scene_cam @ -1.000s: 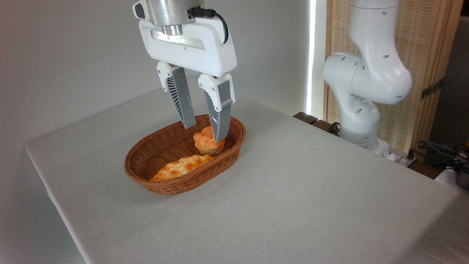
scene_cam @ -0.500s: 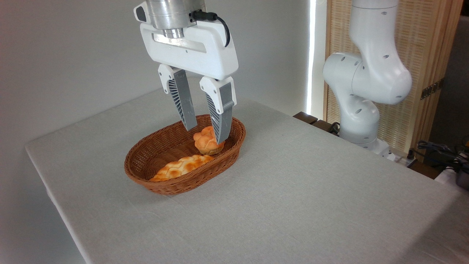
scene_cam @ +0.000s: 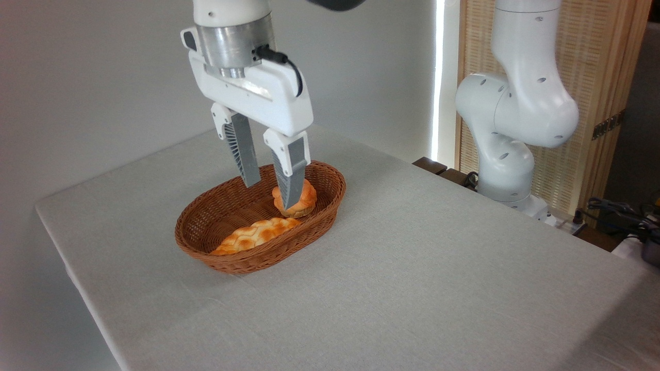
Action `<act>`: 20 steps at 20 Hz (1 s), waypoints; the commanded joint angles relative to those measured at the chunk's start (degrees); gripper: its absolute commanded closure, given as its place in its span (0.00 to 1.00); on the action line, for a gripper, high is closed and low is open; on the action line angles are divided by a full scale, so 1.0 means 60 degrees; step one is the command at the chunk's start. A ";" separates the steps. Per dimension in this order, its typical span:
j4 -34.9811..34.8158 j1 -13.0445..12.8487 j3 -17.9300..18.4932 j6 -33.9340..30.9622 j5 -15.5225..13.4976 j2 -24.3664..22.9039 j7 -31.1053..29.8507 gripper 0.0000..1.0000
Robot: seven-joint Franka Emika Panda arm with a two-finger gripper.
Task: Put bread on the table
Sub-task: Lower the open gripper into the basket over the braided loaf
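The bread, your long braided loaf, lies inside the wicker basket along its near wall, one tapered end close to the round bun at the basket's far right end. The basket sits on the cloth-covered counter. Your gripper hangs over the basket with its fingers apart and nothing between them; one finger crosses in front of the bun, the other hangs over the bare basket floor. The loaf is clear of both fingers, nearer to you than the gripper.
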 commanded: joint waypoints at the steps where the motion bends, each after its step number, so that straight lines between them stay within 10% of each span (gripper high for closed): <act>1: -0.1437 -0.0623 0.0073 0.1179 -0.0150 -0.0633 -0.0558 0.00; 8: -0.4280 -0.1648 0.0073 0.3552 -0.0091 -0.1528 -0.1130 0.00; 20: -0.5207 -0.1679 0.0088 0.4668 0.0670 -0.1689 -0.1087 0.00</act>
